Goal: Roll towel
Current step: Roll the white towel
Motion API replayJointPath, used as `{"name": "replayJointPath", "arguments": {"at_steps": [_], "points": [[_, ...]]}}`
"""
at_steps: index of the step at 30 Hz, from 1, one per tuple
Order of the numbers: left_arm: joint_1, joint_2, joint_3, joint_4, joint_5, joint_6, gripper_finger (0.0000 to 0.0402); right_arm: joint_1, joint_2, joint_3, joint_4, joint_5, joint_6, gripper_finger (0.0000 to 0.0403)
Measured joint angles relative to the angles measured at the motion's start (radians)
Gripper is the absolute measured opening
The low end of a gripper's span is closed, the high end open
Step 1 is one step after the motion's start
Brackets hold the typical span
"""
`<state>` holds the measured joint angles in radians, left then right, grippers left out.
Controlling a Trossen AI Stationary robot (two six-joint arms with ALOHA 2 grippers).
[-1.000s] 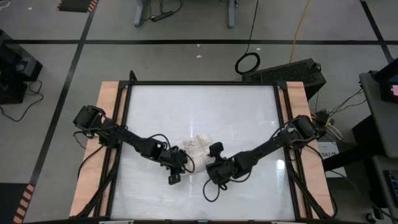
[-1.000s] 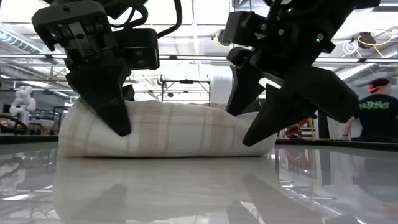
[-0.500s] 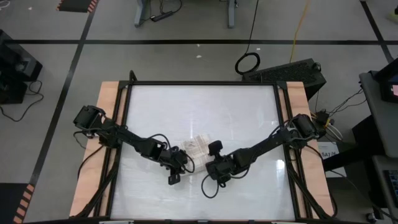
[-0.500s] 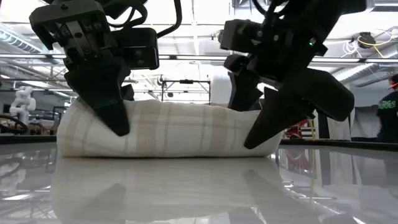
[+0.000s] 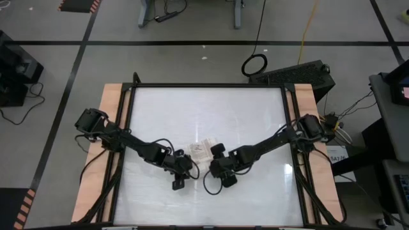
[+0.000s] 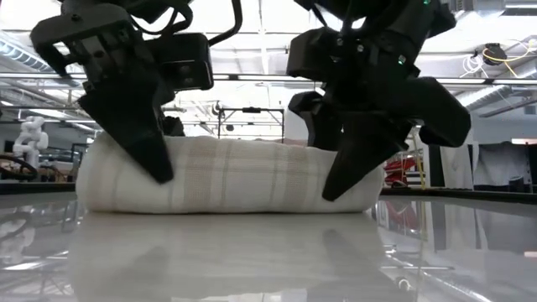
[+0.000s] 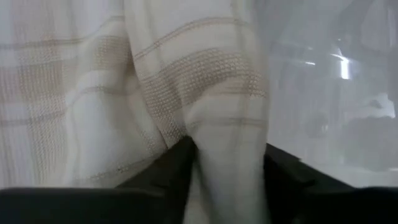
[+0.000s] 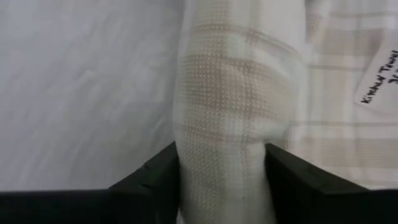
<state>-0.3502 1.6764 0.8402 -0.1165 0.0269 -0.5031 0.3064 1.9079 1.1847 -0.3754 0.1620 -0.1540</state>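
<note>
The towel (image 6: 225, 174), a thin cream-white soft cloth with a beige-brown plaid check, lies as a low rolled bundle on the glossy white table top (image 5: 204, 115), a little nearer the front edge than the middle and between the two arms. In the low view it is a long horizontal roll resting on the table, one end rounded and the other tapering under the right arm. A small white tag with handwritten dark lettering (image 8: 380, 79) sits on its surface (the writing is cut off at the frame edge).

The left gripper (image 7: 225, 163) is at one end of the roll: its two dark fingers (image 7: 166, 165) stand part-way apart with a narrow fold of the checked cloth pinched between them, fabric touching both inner faces. In the low view that arm's dark fingers come down against the front of the roll near its rounded end.

The right gripper (image 8: 222, 168) is at the other end, its dark fingers (image 8: 155, 171) set somewhat wider, with a thick rolled fold of the towel filling the gap and touching both sides.

From above, both dark jointed arms reach inward from the light wooden side strips (image 5: 110, 102) of the table, their wrists close together over the towel.
</note>
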Motion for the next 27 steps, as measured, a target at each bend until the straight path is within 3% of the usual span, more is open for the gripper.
{"name": "replayJointPath", "arguments": {"at_steps": [7,13,19,27], "points": [[-0.006,-0.087,0.0,-0.03,0.018,0.013,0.0276,-0.033,-0.001,0.0,0.01,-0.087,-0.015,0.0112],[-0.013,-0.238,0.001,-0.197,-0.011,0.012,0.0305,-0.052,-0.001,0.0,0.01,-0.113,-0.015,0.0093],[-0.127,-0.32,0.001,-0.183,-0.276,0.005,0.0305,-0.075,-0.001,0.0,0.007,-0.164,0.007,0.0092],[-0.311,-0.244,0.001,-0.203,-0.532,-0.189,0.0305,-0.117,-0.001,0.0,0.006,-0.28,0.049,0.0091]]}}
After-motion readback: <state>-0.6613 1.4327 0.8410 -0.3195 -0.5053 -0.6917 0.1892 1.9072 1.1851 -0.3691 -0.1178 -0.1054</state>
